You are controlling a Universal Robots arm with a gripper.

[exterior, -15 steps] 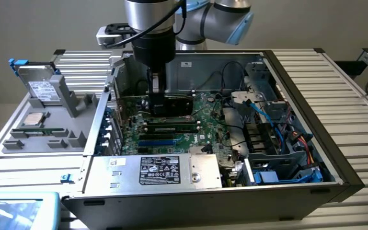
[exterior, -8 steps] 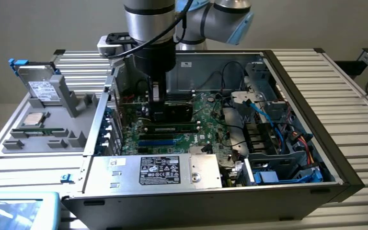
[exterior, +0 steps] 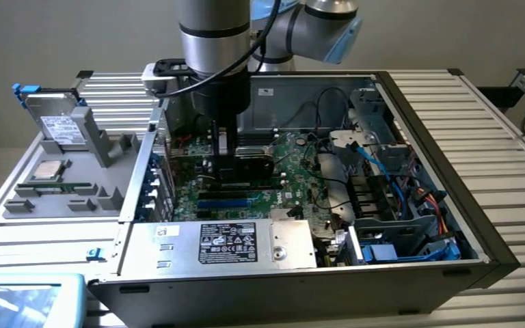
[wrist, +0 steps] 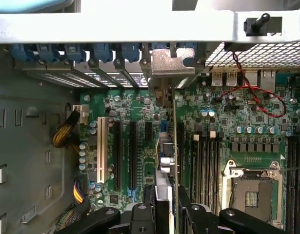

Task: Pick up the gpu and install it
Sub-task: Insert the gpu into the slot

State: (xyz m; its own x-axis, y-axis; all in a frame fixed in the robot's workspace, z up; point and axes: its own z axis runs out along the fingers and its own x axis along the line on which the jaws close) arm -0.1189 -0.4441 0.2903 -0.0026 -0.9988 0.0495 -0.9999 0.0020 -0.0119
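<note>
Nearest the wrist, the gripper (wrist: 164, 197) has its fingers (wrist: 147, 202) set narrow, each side pressed against a thin card that stands on edge between them; I judge this a firm hold on the gpu (wrist: 163, 168), not a mere touch. In the exterior view the gripper (exterior: 229, 162) is reaching down inside the open case (exterior: 335, 290), with the gpu (exterior: 249, 171) showing its black cooler just beneath it.

The relation that matters is the lie of the card's long axis: it runs straight away from the fingers towards the back of the case, parallel to the long black slots (wrist: 132, 151) on the motherboard (wrist: 140, 100); one of those slots lies under the card, the others beside it.

Further along, the card's silver bracket (wrist: 172, 62) forms the far end; it sits close against the rear wall (wrist: 110, 29), at the row of blue clips (wrist: 93, 51).

The card is low over the board, but whether its bottom edge has entered a slot I cannot tell, since the card hides the slot beneath it; the alignment looks right to me. Outside the case, at the exterior view's left, a hard drive (exterior: 62, 126) stands in a grey tray (exterior: 107, 181), well apart from the work.
</note>
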